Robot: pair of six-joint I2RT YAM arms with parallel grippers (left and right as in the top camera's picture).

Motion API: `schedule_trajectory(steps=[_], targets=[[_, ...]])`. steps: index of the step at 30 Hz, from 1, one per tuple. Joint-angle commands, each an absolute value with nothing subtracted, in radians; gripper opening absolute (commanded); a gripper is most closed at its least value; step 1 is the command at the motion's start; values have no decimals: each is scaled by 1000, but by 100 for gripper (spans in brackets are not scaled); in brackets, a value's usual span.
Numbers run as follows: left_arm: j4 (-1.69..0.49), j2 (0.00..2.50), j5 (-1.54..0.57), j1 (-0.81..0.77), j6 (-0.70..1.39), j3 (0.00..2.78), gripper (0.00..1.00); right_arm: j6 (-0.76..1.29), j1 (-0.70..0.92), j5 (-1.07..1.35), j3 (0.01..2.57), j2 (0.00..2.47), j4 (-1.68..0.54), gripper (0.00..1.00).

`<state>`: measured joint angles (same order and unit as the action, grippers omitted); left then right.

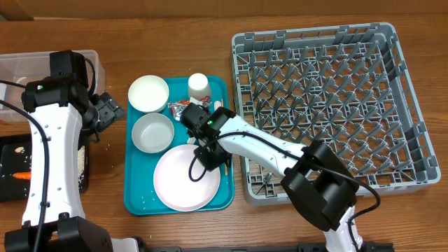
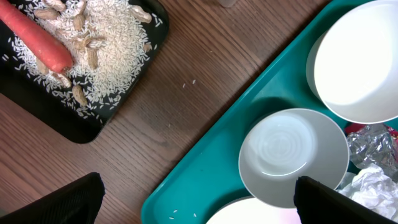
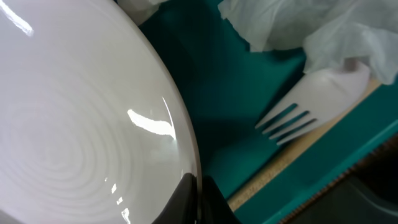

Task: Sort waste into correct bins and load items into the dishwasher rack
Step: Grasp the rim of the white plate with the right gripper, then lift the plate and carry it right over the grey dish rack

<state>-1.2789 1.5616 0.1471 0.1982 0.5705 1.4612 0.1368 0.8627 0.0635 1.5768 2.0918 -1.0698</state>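
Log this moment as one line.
left fingers: open, empty | right fingers: shut on plate rim | carrot: in black tray

The surface (image 1: 175, 21) is brown wood and its grain runs from left to right in the overhead view. In the left wrist view the same wood shows darker streaks. The light is even and comes from above, so shadows are soft and lie close. A dark strip (image 1: 231, 248) runs along the upper edge.
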Motion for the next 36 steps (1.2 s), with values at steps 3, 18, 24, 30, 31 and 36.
schedule_trajectory(steps=[3, 18, 24, 30, 31, 36], targets=[[-1278, 1554, 160, 197, 580, 1484, 100, 125, 863, 58, 1652, 2024, -1126, 4], [-1278, 1554, 160, 197, 580, 1484, 100, 134, 702, 31, 1776, 1786, -1259, 4], [-1278, 1554, 160, 197, 580, 1484, 100, 133, 491, -41, 1860, 1711, -1289, 4], [-1278, 1554, 160, 197, 580, 1484, 100, 213, 252, -239, 1889, 1691, -1254, 4], [-1278, 1554, 160, 197, 580, 1484, 100, 217, 219, -255, 1888, 1691, -1238, 4], [-1278, 1554, 160, 197, 580, 1484, 100, 290, 90, -391, 1885, 1698, -1158, 4]])
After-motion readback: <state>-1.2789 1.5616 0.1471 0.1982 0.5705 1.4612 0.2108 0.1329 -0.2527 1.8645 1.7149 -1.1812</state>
